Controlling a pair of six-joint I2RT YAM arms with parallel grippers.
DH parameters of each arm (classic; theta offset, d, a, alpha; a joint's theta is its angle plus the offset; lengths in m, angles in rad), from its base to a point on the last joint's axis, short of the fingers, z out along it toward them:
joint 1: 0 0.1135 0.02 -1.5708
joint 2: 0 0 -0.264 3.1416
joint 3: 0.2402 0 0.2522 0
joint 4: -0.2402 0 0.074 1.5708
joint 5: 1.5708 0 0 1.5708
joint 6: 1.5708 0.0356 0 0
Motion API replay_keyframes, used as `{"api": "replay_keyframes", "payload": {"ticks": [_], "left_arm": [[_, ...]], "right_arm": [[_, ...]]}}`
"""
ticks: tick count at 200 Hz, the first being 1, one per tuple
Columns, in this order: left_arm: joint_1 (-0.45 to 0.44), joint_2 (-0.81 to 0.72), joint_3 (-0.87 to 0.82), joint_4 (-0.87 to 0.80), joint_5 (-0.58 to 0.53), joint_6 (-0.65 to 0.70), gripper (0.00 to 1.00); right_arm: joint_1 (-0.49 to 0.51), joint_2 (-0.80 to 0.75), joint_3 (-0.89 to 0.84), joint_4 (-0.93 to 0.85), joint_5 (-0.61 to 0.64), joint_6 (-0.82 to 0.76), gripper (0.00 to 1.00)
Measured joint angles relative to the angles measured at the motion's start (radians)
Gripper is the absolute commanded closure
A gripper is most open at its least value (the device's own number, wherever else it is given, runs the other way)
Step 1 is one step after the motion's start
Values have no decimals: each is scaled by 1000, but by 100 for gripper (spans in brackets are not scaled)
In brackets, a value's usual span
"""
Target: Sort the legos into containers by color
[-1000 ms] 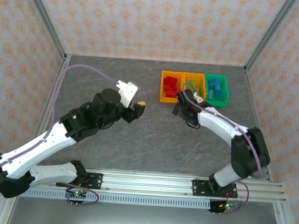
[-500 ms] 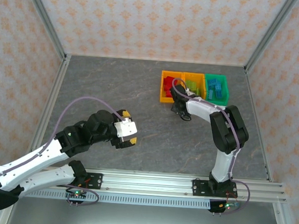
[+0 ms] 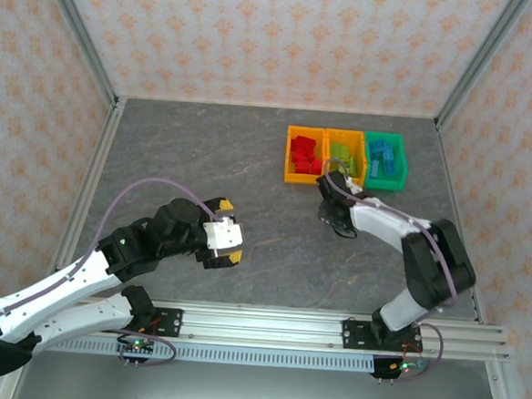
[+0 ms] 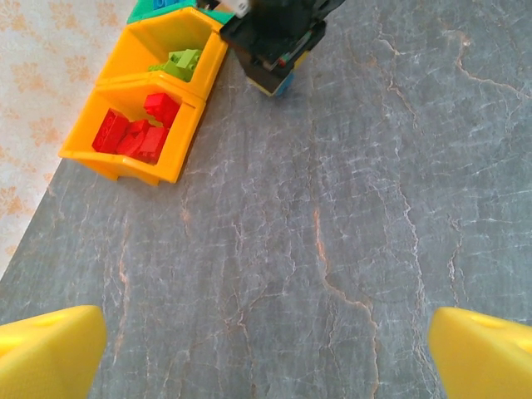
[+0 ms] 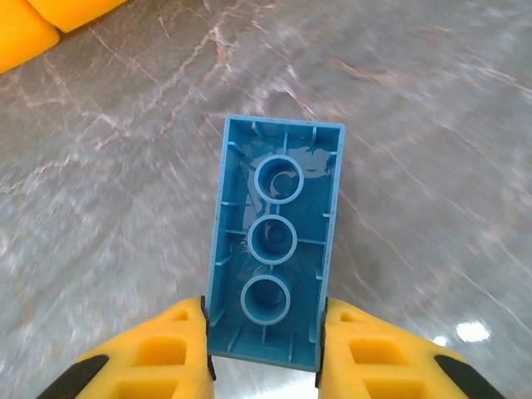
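The right tool (image 5: 264, 353) grips a blue lego brick (image 5: 274, 241) by its long sides, just above the bench (image 3: 187, 148) near the orange bins (image 3: 288, 160). Lift it over the rims and release only inside the green bin (image 3: 405, 164); the left tool (image 4: 266, 349) hangs wide open, empty.

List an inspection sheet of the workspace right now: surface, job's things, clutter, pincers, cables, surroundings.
Surface: grey veined tabletop; no loose bricks seen on it.
Job's things: three bins in a row at the back, right of centre. The left orange bin holds red bricks, the middle orange bin holds lime bricks, and the green bin holds blue bricks. One blue brick is out of the bins.
Clutter: nothing seen.
Pincers: left pincer open and empty; right pincer shut on the blue brick, hollow underside towards its camera.
Cables: purple cable arcs above the left arm.
Surroundings: patterned walls; aluminium rail at the near edge.
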Motion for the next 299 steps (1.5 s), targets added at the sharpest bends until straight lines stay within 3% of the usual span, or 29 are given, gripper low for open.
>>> {"api": "replay_keyframes", "payload": {"ticks": [38,59,85,124,163,195,234,271,299], "left_arm": [[37,0,-1,17,41,-1,0],[53,0,-1,29,60,-2,0],[57,0,-1,34,83,-3,0],[57,2,-1,33,95,-2,0],[57,6,-1,33,85,-2,0],[58,15,1,31,71,-15,0],[52,71,84,25,14,-173,0],[55,81,72,142,-355,-385,0],[120,63,-116,308,-579,-426,0]], "right_arm": [[-18,-294,-33,-51,19,-24,76],[-94,-337,32,-62,34,-102,76],[-254,-219,193,-56,10,-212,76],[-423,150,476,-61,-37,-304,75],[-476,350,600,-131,-76,-341,47],[-474,332,616,-180,-95,-340,42],[-474,82,467,-166,-98,-332,36],[-473,-353,72,31,-47,-340,28],[-473,-510,-246,274,42,-392,17]]}}
